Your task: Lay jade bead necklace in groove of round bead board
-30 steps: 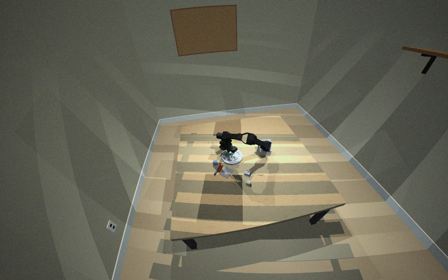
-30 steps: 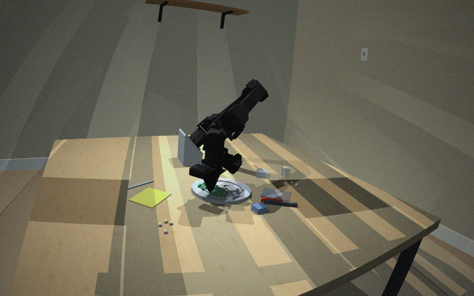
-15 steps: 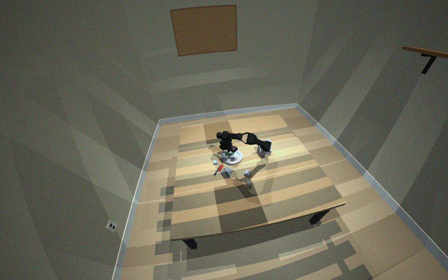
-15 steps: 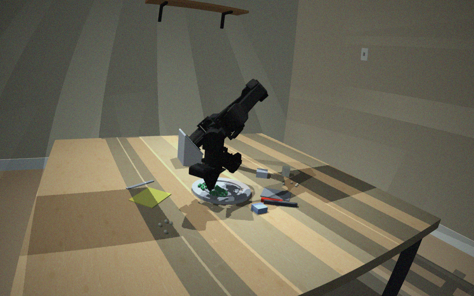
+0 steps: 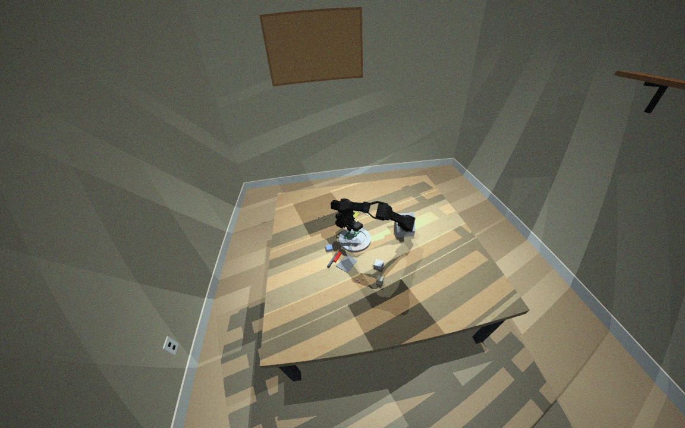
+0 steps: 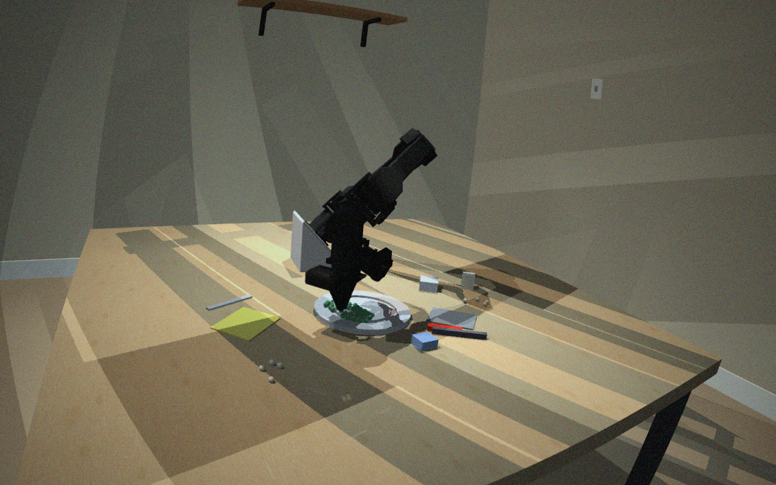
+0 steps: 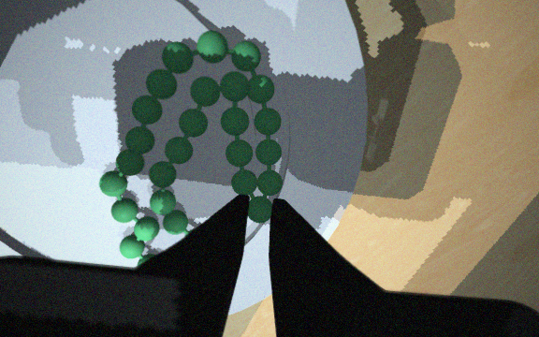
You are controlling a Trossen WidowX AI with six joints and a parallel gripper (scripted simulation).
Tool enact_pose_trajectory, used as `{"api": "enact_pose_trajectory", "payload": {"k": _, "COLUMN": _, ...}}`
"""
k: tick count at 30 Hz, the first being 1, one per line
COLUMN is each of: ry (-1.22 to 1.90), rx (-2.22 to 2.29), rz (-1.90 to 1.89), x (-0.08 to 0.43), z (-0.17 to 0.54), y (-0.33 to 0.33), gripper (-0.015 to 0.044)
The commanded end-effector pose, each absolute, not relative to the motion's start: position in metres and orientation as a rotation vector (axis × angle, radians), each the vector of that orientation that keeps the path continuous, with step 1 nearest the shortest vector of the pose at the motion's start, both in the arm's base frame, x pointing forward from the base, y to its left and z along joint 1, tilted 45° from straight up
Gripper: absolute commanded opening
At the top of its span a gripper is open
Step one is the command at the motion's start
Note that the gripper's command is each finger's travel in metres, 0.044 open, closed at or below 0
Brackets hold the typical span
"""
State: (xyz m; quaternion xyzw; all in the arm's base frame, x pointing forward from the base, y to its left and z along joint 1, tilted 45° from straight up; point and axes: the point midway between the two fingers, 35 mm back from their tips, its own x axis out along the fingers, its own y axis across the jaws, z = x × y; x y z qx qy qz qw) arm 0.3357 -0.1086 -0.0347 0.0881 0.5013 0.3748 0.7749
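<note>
The jade bead necklace [image 5: 352, 235] [image 6: 356, 312] [image 7: 162, 174] is a string of round green beads. It lies bunched in folded loops on one side of the round bead board [image 5: 363, 239] [image 6: 404, 319] [image 7: 321, 117], not spread around the groove. In the wrist view two strands run up side by side from my fingertips, and another loop lies to the left, partly hidden behind the left finger. My black gripper [image 6: 341, 308] [image 7: 260, 204] points down low over the board and is shut on the necklace, with one bead between the fingertips. The fingertips are too small to make out in the top view.
A blue block [image 5: 329, 247] [image 6: 424, 341], a red stick [image 5: 337, 257] [image 6: 445, 326], a dark stick [image 6: 460, 333] and a grey card [image 5: 346, 264] [image 6: 452, 316] lie close by the board. Beyond are pale blocks. A yellow-green card [image 6: 246, 323], a grey stick [image 6: 229, 302] and several small loose beads lie on the other side.
</note>
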Motion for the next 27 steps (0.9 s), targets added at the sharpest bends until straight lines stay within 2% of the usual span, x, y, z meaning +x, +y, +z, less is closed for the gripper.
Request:
{"api": "enact_pose_trajectory", "payload": {"k": 1, "ry": 1.092, "rx": 0.192, "rz": 0.815, "x": 0.3350, "z": -0.0381, "y": -0.1081, "gripper": 0.0000}}
{"api": "enact_pose_trajectory", "payload": {"k": 27, "ry": 1.091, "rx": 0.192, "rz": 0.815, "x": 0.3371, "z": -0.0453, "y": -0.1012, "gripper": 0.0000}}
